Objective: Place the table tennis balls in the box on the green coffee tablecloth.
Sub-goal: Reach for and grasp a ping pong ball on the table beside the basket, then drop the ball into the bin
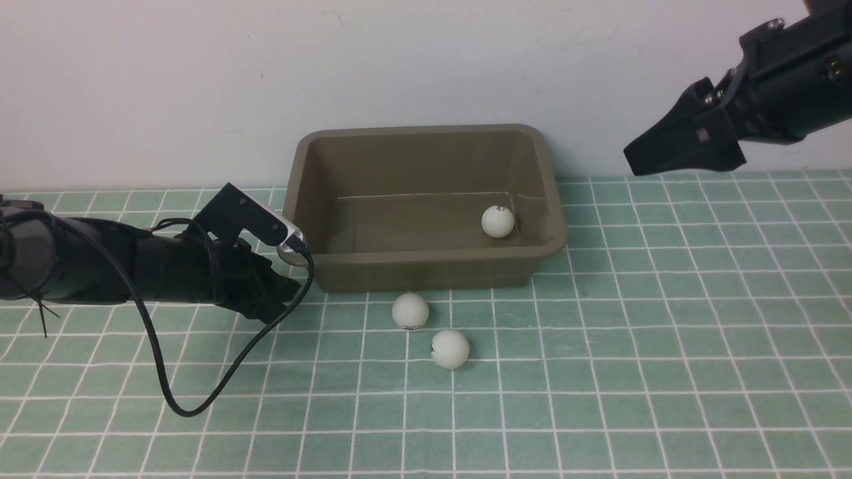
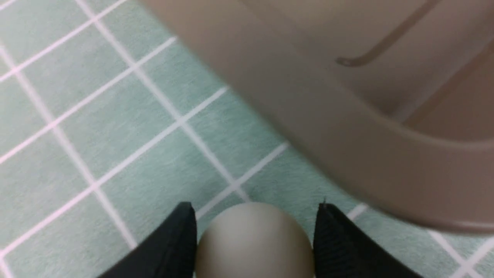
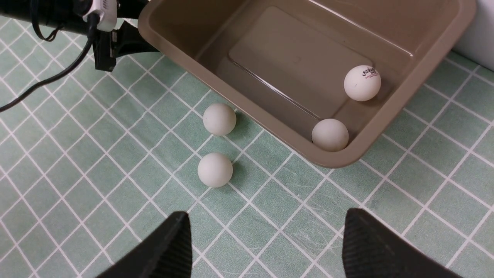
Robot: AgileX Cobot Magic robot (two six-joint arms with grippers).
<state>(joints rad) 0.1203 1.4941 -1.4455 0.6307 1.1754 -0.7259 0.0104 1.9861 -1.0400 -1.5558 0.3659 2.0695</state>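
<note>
The left gripper (image 2: 256,210) sits low at the box's (image 1: 426,269) front-left corner, fingers (image 2: 173,239) clamped on a ball (image 2: 254,247) — only its wrist view shows this. The right gripper (image 3: 266,216) hangs spread and empty (parked clear, probably) above the box's right; its camera finds two balls (image 3: 362,82) (image 3: 330,134) inside, the front view one, plus two more (image 3: 219,119) (image 3: 215,170) on the tablecloth (image 1: 665,332) before the box.

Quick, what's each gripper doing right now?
Left gripper: shut on a ball.
Right gripper: open, holding nothing.
</note>
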